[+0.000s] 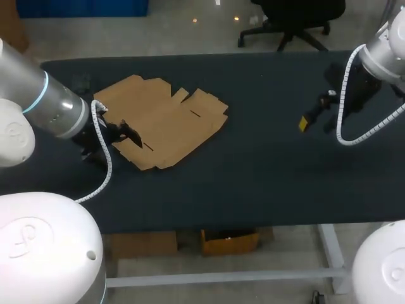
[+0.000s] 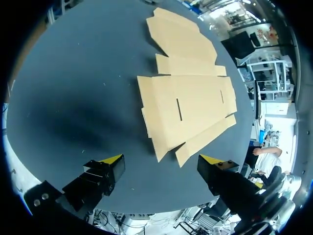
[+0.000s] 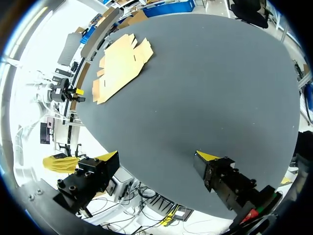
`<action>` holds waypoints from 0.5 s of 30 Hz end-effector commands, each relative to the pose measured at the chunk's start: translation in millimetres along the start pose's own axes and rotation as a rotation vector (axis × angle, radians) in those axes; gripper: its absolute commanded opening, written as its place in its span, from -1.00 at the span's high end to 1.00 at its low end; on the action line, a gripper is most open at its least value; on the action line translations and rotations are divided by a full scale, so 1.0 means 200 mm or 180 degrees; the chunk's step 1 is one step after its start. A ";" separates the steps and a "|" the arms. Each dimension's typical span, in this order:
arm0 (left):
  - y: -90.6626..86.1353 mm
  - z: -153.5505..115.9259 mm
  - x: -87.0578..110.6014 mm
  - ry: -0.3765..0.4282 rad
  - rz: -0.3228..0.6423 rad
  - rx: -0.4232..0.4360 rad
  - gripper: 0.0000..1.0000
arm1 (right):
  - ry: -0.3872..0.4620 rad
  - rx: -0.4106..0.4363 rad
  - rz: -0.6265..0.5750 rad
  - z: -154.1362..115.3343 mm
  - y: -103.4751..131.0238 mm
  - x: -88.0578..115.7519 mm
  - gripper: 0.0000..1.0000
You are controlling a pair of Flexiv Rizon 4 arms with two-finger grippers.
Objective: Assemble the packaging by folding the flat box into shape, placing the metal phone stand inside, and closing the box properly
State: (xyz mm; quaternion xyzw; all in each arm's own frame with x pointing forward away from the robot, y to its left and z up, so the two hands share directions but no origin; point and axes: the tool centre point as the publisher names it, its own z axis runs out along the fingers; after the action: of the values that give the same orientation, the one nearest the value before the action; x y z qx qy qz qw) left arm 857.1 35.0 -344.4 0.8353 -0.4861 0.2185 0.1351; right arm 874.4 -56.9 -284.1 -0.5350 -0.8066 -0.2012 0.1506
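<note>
Flat box (image 1: 161, 120) lies unfolded on the dark tabletop (image 1: 266, 171), toward the left and far side, flaps spread, slots showing in the middle panel. No metal phone stand visible in any view

Left tool (image 2: 161, 159) wide open, gripping nothing. It sits at the box's near-left edge with the two nearest flap corners just ahead of the gap between its fingers. Can't tell if a finger touches the cardboard. Right tool (image 3: 157, 156) also wide open and empty, hanging over the tabletop well apart from the box

Looks like the very start: folding not begun, the first flap needs lifting. To do it well, come in low at the flap's free edge so one finger slips under the thin card, then close on the flap, not the main panel. Lift along the crease, not across it. The sheet is light and will likely skid on this smooth matte surface, so the right arm should come over and pin the centre panel first

A wide stretch of tabletop between box and right tool gives that arm room to cross
</note>
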 end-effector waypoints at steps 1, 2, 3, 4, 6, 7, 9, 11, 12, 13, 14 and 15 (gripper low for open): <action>-0.04 0.03 -0.01 0.0041 -0.0018 -0.0018 -1.00 | -0.0002 0.0019 -0.0015 -0.02 0.01 0.02 -1.00; -0.05 0.04 -0.02 0.0042 -0.0037 -0.0002 -0.89 | -0.0003 0.0018 -0.0021 -0.02 0.01 0.02 -1.00; -0.05 0.04 -0.02 0.0060 -0.0023 -0.0003 -0.73 | -0.0010 0.0020 -0.0039 -0.02 0.01 0.03 -1.00; -0.06 0.04 -0.03 0.0064 -0.0017 -0.0006 -0.44 | -0.0011 0.0022 -0.0048 -0.02 0.02 0.03 -1.00; -0.07 0.05 -0.04 0.0076 -0.0007 -0.0009 0.07 | -0.0007 0.0024 -0.0056 -0.03 0.02 0.03 -1.00; -0.07 0.06 -0.04 0.0088 -0.0005 -0.0008 0.05 | -0.0009 0.0025 -0.0060 -0.03 0.03 0.03 -1.00; -0.09 0.07 -0.06 0.0124 -0.0007 -0.0001 0.09 | -0.0010 0.0024 -0.0070 -0.03 0.03 0.04 -1.00; -0.10 0.08 -0.07 0.0167 -0.0026 -0.0009 0.07 | -0.0011 0.0023 -0.0080 -0.03 0.04 0.04 -1.00; -0.12 0.10 -0.07 0.0170 -0.0036 0.0000 0.08 | -0.0011 0.0022 -0.0084 -0.03 0.04 0.05 -1.00; -0.13 0.10 -0.08 0.0201 -0.0048 -0.0004 0.11 | -0.0011 0.0020 -0.0086 -0.03 0.04 0.05 -1.00; -0.14 0.11 -0.09 0.0217 -0.0050 -0.0001 0.12 | -0.0009 0.0018 -0.0087 -0.03 0.04 0.05 -1.00; -0.15 0.12 -0.09 0.0228 -0.0055 0.0009 0.12 | -0.0006 0.0018 -0.0087 -0.02 0.04 0.06 -1.00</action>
State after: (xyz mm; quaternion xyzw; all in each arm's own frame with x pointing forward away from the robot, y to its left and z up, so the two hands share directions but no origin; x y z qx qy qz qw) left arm 875.7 50.8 -363.9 0.8344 -0.4737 0.2404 0.1469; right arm 877.0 -47.9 -275.0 -0.5244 -0.8140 -0.2030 0.1456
